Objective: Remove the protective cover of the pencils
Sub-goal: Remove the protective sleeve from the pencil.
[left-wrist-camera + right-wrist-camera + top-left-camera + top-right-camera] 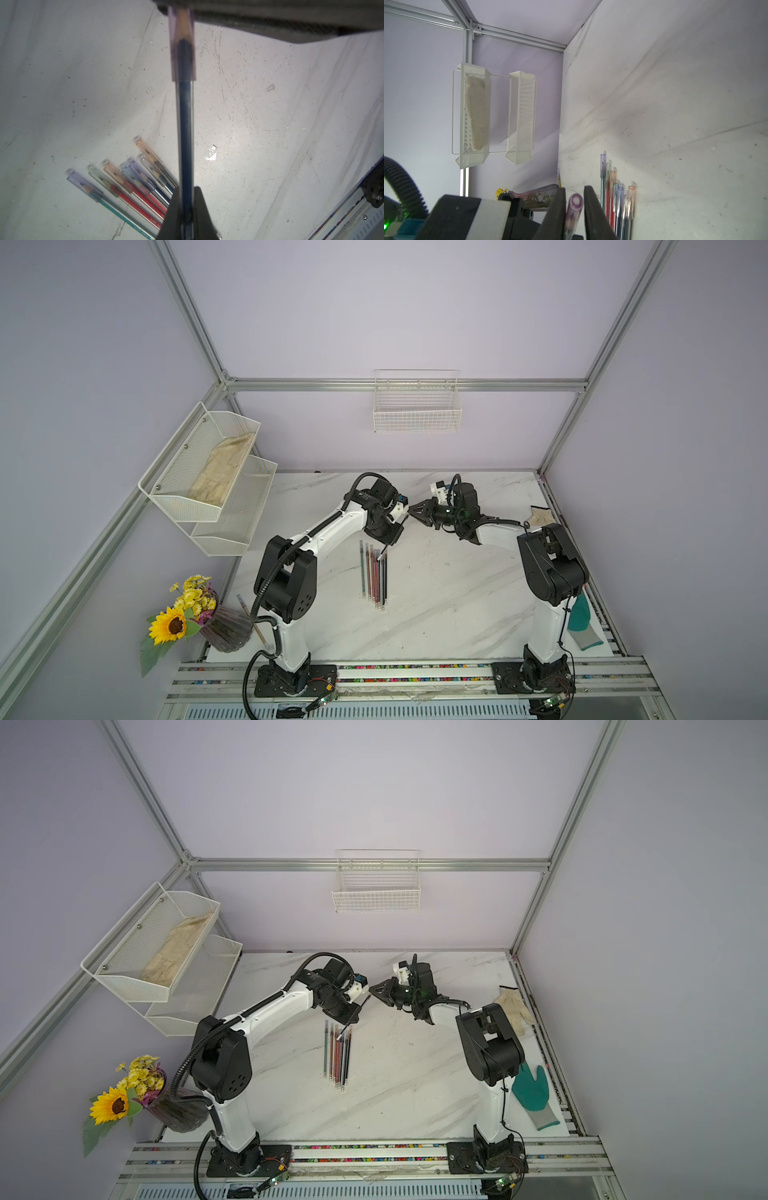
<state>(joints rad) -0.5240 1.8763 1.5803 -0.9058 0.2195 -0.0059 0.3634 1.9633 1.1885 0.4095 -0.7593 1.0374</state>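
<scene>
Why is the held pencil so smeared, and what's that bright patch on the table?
In the left wrist view the held pencil and its cap are blurred, probably too near the lens; the bright patch is glare, maybe off a shiny scrap on the table. In the right wrist view the cap is soft too. Both top views are sharper.

Print on pencils [145,214] blurred, unreadable
</scene>
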